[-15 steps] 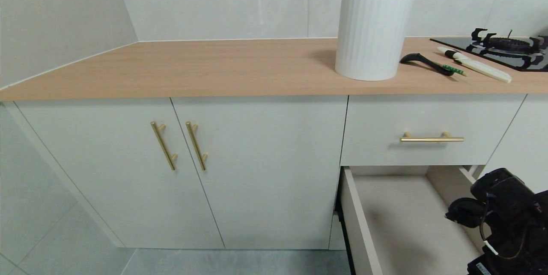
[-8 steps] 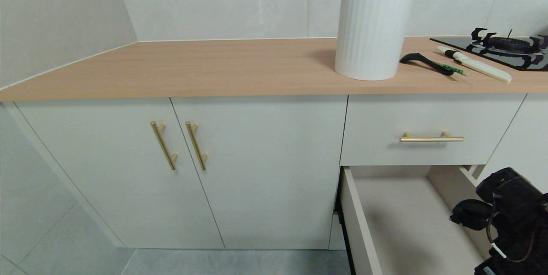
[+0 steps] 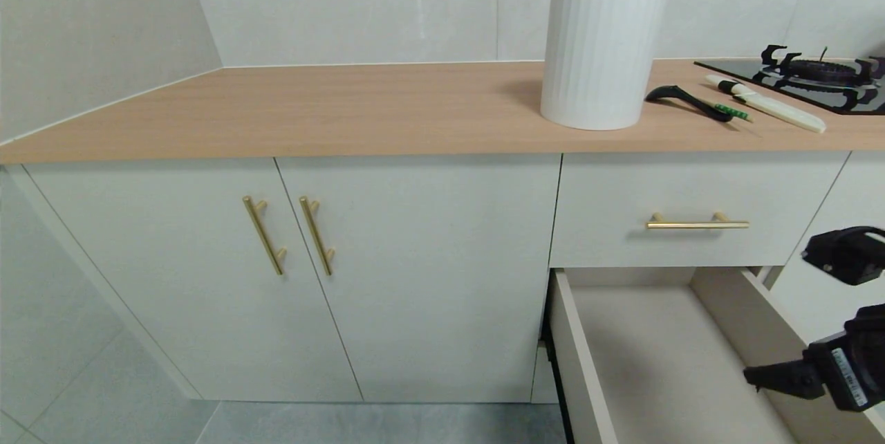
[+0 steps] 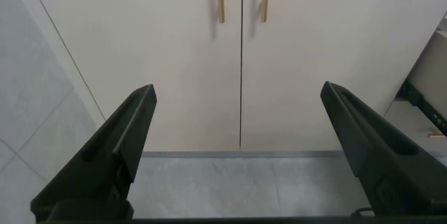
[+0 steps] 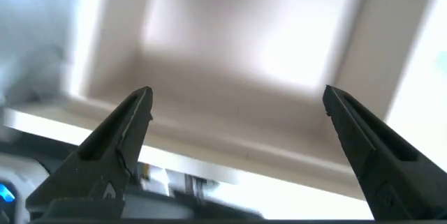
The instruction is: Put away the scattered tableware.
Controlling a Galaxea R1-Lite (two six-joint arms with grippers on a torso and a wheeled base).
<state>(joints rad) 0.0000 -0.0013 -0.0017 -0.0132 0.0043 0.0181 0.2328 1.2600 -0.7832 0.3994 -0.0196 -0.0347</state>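
Observation:
On the wooden counter [image 3: 311, 108] lie a black scoop with a long handle [image 3: 684, 99], a short green utensil [image 3: 733, 112] and a white knife with a black band [image 3: 771, 105], all to the right of a tall white ribbed holder [image 3: 603, 43]. Below them the lower drawer [image 3: 584, 361] stands pulled out with a bare floor. My right gripper [image 3: 776, 314] hangs open over the drawer's right side, nothing between its fingers; the right wrist view has it [image 5: 236, 93] facing the drawer's inside. My left gripper [image 4: 237, 91] is open and faces the cabinet doors [image 4: 241, 56].
A gas hob [image 3: 816, 77] sits at the counter's far right. The upper drawer [image 3: 697, 209] is closed, with a gold bar handle. Two cabinet doors with gold handles [image 3: 287, 235] stand closed on the left. Grey tiled floor [image 3: 104, 402] lies below.
My right arm has swung up and to the right beside the open drawer, and its open fingers have come into sight. Nothing on the counter has moved.

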